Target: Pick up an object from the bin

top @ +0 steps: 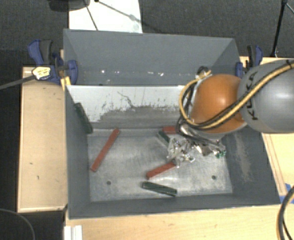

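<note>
Your gripper (181,153) hangs low, just right of the frame's middle, at the end of a short red stick (161,171), a handy spot for grabbing, but you cannot tell how wide it opens.

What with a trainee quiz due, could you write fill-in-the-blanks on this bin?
The gripper is at one end of a short stick coloured ____.
The lowest stick in the view is dark ____.
The long red stick lies on the view's ____ side.
Missing: red; green; left.
</note>
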Robot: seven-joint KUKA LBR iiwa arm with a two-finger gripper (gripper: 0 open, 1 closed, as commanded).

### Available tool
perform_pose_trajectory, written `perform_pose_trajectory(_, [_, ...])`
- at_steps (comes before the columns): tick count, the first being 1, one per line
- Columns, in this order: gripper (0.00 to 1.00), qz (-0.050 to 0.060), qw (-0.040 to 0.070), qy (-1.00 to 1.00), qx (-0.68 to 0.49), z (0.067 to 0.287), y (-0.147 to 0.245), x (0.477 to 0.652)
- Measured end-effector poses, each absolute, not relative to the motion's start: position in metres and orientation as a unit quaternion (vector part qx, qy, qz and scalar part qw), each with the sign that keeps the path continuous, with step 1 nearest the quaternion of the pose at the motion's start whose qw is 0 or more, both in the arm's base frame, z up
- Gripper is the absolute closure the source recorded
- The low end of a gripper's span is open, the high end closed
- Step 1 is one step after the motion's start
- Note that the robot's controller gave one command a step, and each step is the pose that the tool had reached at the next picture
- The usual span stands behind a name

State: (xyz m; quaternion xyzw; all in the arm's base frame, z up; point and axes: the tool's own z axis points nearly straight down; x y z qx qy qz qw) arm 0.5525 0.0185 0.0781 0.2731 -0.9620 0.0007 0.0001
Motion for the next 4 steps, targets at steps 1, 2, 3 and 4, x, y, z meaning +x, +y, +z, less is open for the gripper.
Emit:
perform_pose_trajectory(1, [1.0, -0.001, -0.001, -0.96, 0.28, 0.118, 0.013, 0.563])
perform_pose_trajectory(2, [0.0, 0.001, -0.005, -0.961, 0.275, 0.256, 0.001, 0.539])
perform_pose_trajectory(3, [0.0, 0.0, -0.001, -0.962, 0.274, 0.252, 0.001, 0.538])
perform_pose_trajectory(4, [0.0, 0.0, -0.003, -0.951, 0.31, 0.211, 0.018, 0.511])
